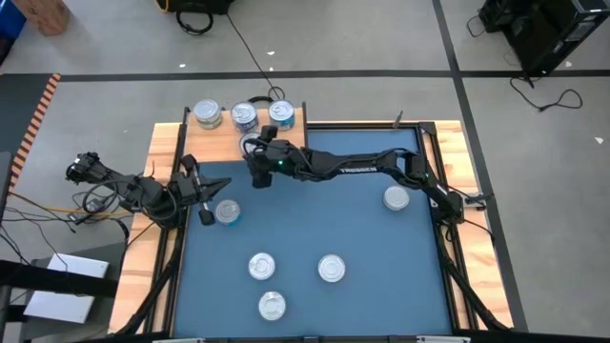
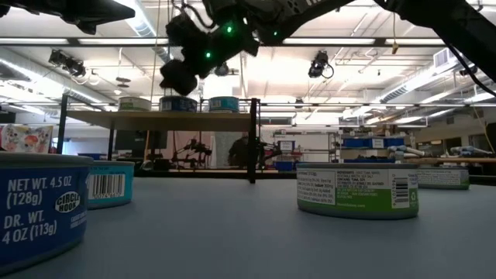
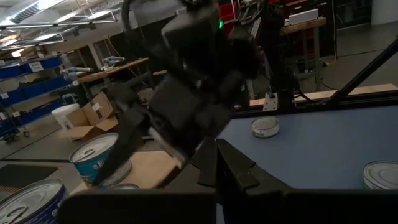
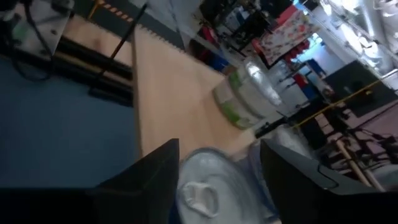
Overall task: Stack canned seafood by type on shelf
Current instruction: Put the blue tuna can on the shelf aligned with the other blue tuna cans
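Three cans of seafood (image 1: pixel 207 114) (image 1: pixel 244 116) (image 1: pixel 280 112) stand in a row on the light wooden shelf (image 1: pixel 191 145) at the table's far left. My right gripper (image 1: pixel 254 145) reaches across from the right and hovers open just above and in front of the middle can. In the right wrist view its fingers stand on either side of a fourth can's silvery lid (image 4: pixel 202 186), with a green-labelled can (image 4: pixel 245 93) farther along the shelf. The low view shows this gripper (image 2: pixel 180 77) above the can tops (image 2: pixel 178 103). My left gripper (image 1: pixel 212 185) waits shut at the table's left edge.
Several more cans stand on the blue tabletop: one by the left gripper (image 1: pixel 227 211), three near the front (image 1: pixel 262 266) (image 1: pixel 331 269) (image 1: pixel 273 305) and one at the right (image 1: pixel 396 198). Black shelf legs (image 2: pixel 253 139) rise from the table's far side.
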